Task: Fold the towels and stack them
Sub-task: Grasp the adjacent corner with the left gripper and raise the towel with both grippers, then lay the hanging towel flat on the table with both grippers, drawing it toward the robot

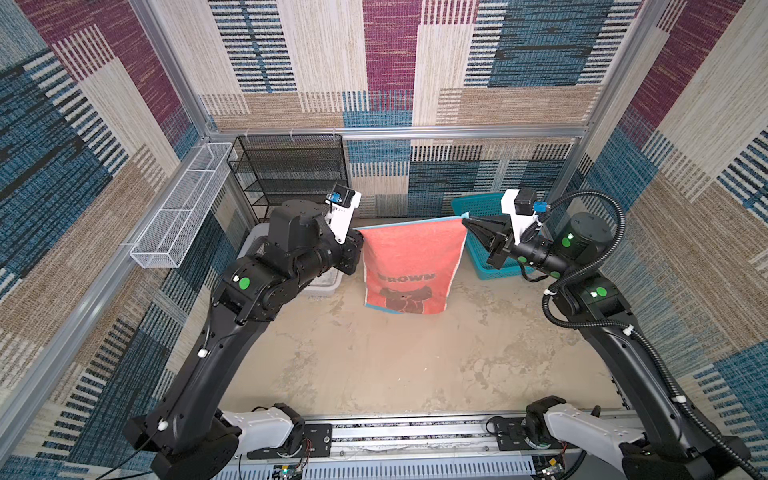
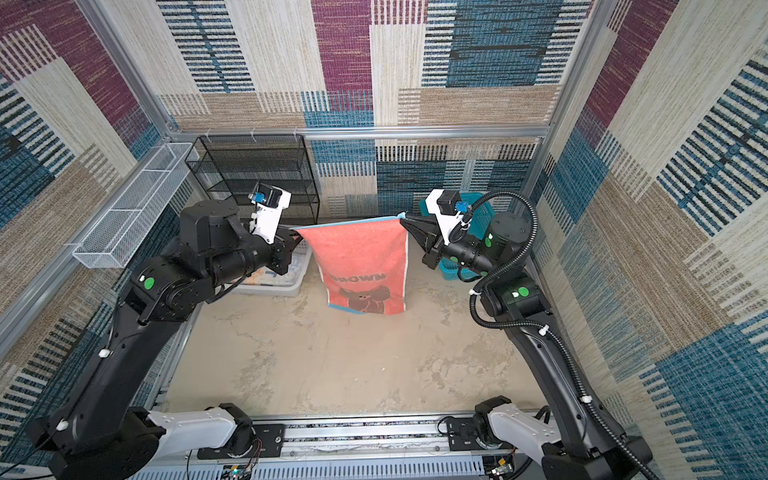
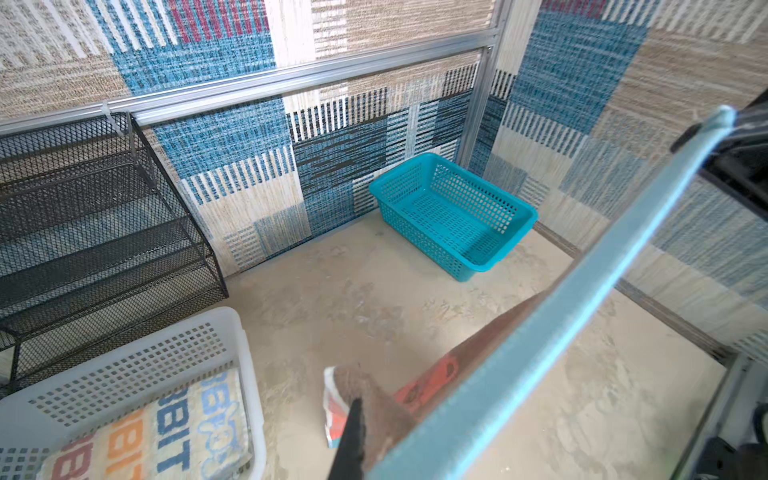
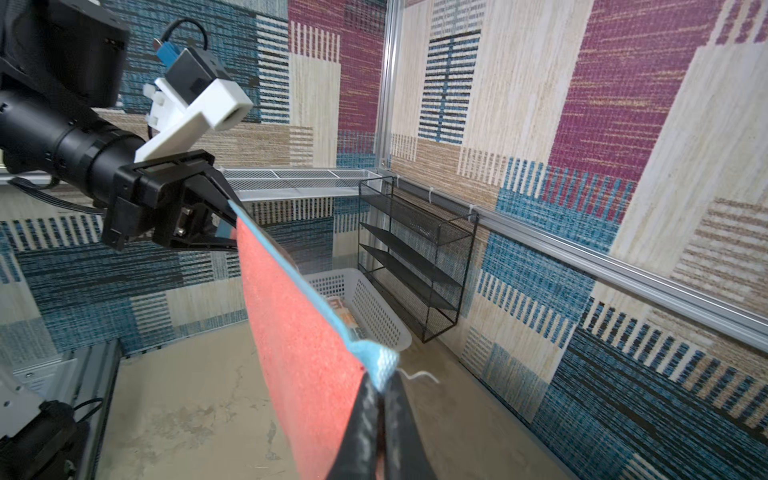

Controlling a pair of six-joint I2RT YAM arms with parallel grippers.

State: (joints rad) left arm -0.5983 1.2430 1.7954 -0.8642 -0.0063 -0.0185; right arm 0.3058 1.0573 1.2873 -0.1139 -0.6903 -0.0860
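In a top view a coral towel (image 1: 411,257) hangs spread in the air. Its blue-edged top hem is stretched between the two arms, and its lower end, printed "BROWN" above a dark cartoon figure, is down near the counter (image 1: 374,365). The left gripper (image 1: 360,236) holds the towel's ten o'clock corner, largely hidden behind its own wrist. The right gripper (image 1: 465,221) pinches the two o'clock corner, its black fingers (image 1: 480,233) pressed together. A teal basket (image 1: 473,208) sits at the towel's three o'clock, a pale basket (image 1: 322,286) at nine and a black mesh shelf (image 1: 291,174) at eleven.
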